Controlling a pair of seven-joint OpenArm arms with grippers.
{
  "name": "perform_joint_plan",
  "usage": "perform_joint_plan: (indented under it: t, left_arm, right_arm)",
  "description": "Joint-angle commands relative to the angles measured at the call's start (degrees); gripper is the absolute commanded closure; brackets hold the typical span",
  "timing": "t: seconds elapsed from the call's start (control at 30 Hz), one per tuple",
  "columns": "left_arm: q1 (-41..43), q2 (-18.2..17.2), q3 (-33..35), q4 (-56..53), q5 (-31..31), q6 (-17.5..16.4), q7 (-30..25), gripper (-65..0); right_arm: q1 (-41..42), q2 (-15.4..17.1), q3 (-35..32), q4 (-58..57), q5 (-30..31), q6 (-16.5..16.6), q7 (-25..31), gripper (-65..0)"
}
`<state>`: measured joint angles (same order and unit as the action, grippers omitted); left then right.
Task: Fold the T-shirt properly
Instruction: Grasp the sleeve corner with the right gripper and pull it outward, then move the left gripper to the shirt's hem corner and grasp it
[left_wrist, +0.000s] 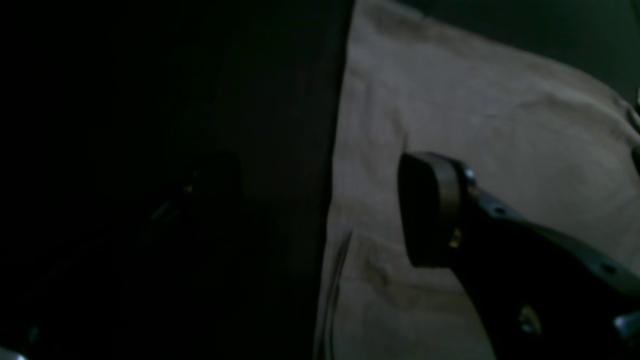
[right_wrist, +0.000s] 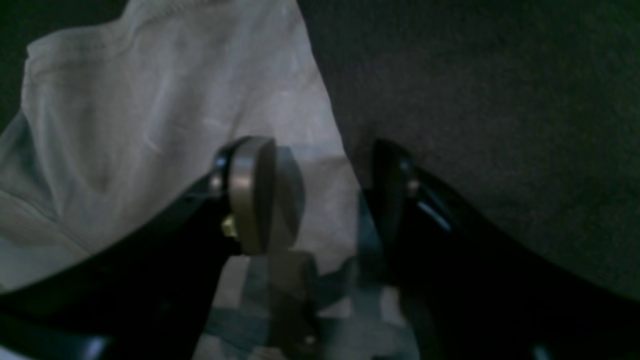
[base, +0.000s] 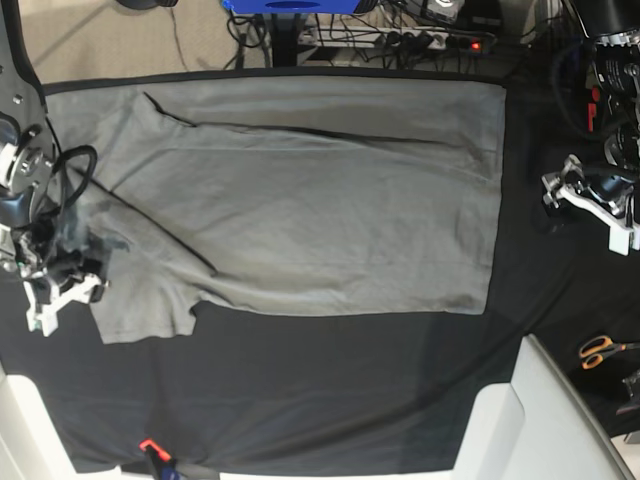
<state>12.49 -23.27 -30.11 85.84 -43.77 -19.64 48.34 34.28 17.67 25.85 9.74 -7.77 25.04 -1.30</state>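
The grey T-shirt (base: 320, 200) lies spread flat on the black table cloth (base: 330, 380), with its hem to the right and a sleeve (base: 140, 310) at the front left. My right gripper (base: 60, 290) is at the shirt's left edge by that sleeve. In the right wrist view it (right_wrist: 322, 187) is open, one finger over the shirt (right_wrist: 150, 115) and the other over the black cloth. My left gripper (base: 585, 200) is to the right of the hem. In the left wrist view it (left_wrist: 320, 195) is open wide, with one finger in front of the shirt (left_wrist: 475, 110).
Orange-handled scissors (base: 600, 350) lie at the right on the cloth. A white panel (base: 530, 410) stands at the front right. Cables and a power strip (base: 400, 38) run behind the table. A small red item (base: 150, 447) sits at the front edge.
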Motion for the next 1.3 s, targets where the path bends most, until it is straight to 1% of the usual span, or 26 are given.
perform_joint_plan:
  t: [0.0,0.17,0.27,0.37,0.43,0.5,0.53,0.63,0.67,0.7,0.73,0.97,1.0,1.13,1.27]
  left_arm:
    - [-0.6,-1.2,-0.3,0.8,-0.9,-0.3,-1.2,-47.2]
    - [-0.6,-1.2,-0.3,0.8,-0.9,-0.3,-1.2,-47.2]
    - [-0.6,-1.2,-0.3,0.8,-0.9,-0.3,-1.2,-47.2]
    - [-0.6,-1.2,-0.3,0.8,-0.9,-0.3,-1.2,-47.2]
    - [-0.6,-1.3,-0.3,0.8,-0.9,-0.3,-1.2,-47.2]
    - [-0.6,-1.4,-0.3,0.8,-0.9,-0.3,-1.2,-47.2]
    - [-0.6,-1.4,-0.3,0.7,-0.9,-0.2,-1.2,-47.2]
    - [-0.6,-1.4,-0.5,0.6,-0.9,-0.1,-1.2,-47.2]
    - [-0.8,-1.4,-0.5,0.4,-0.9,-0.1,-1.2,-47.2]
    - [-1.6,-1.4,-0.4,-0.3,-0.9,-0.1,-1.2,-47.2]
    - [-3.0,-1.4,-0.3,-1.8,-0.9,-0.1,-1.2,-47.2]
    - [-14.2,-1.2,0.0,-18.1,-0.8,-0.1,-1.2,-47.2]
    - [-15.5,-1.2,0.6,-20.4,-0.8,-0.1,-1.2,-47.2]
    - [-18.1,-1.4,7.0,-26.9,-0.8,0.0,-1.7,-47.2]
    - [-18.2,-1.2,13.4,-30.6,-0.8,0.0,-8.8,-47.2]
  right_arm:
    - [1.8,0.7,-0.1,0.7,0.3,0.3,1.0,-32.3]
    - [1.9,0.4,-0.1,0.5,0.3,0.3,0.9,-32.3]
    - [1.9,-0.8,-0.2,0.5,0.3,0.3,0.9,-32.3]
    - [1.9,-1.1,-0.2,0.7,0.3,0.3,-0.2,-32.1]
    - [1.9,-2.1,-0.2,0.8,0.3,0.3,-0.4,-32.1]
    - [2.0,-2.1,-0.2,0.9,0.3,0.3,-0.4,-30.9]
    - [2.1,-2.1,-0.2,0.9,0.3,0.3,-0.4,-27.6]
    - [2.4,-2.1,-0.2,0.9,0.3,0.3,-0.4,-11.3]
    - [2.4,-2.0,-0.3,0.9,0.3,0.3,-0.4,-6.8]
    - [2.4,-2.0,-0.3,0.9,0.3,0.2,-0.4,-2.6]
    - [2.4,-2.0,-0.3,0.9,0.3,0.2,-0.4,0.0]
    - [1.6,-2.1,-0.3,3.8,0.2,0.2,-0.5,0.0]
    - [1.6,-2.1,-0.3,3.9,0.2,0.2,-0.5,0.0]
    - [1.6,-2.1,-0.3,3.9,0.2,0.4,-0.6,0.0]
    - [1.5,-2.1,-0.3,3.9,0.2,0.4,-0.6,0.0]
